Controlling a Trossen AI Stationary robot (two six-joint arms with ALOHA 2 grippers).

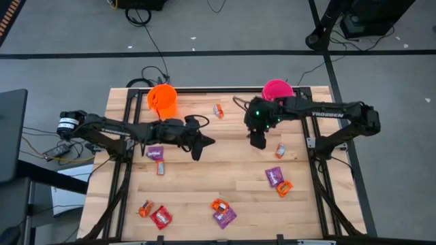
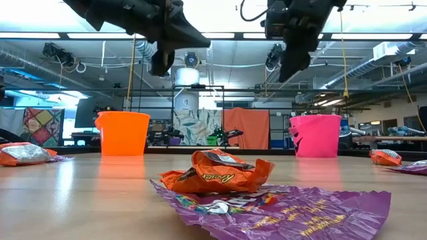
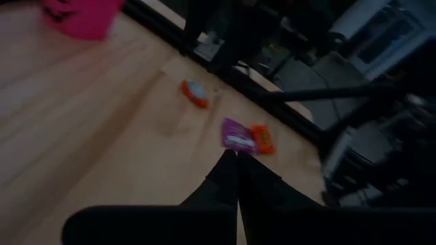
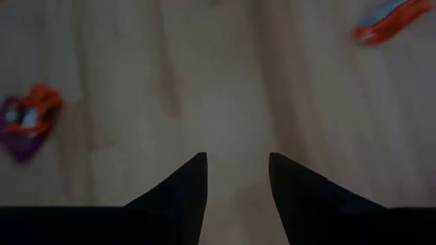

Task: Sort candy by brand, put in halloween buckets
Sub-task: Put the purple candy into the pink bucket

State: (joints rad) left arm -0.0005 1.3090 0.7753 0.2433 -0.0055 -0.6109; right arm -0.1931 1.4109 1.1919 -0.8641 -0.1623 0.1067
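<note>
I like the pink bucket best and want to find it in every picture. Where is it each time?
High view: the pink bucket stands at the table's far edge, near the right arm.
Low view: it stands right of centre, across the table.
Left wrist view: only part shows, at the top left corner.
Right wrist view: not in it.
Shared landmark: the orange bucket stands along the same far edge.

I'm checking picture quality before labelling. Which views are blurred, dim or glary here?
Left wrist view: dim and smeared, the candy soft-edged. Right wrist view: blurred, the table washed out, candy fuzzy. Low view: bright ceiling lights leave both arms as silhouettes; the near orange wrapper is sharp. High view: evenly lit, fairly clear.
</note>
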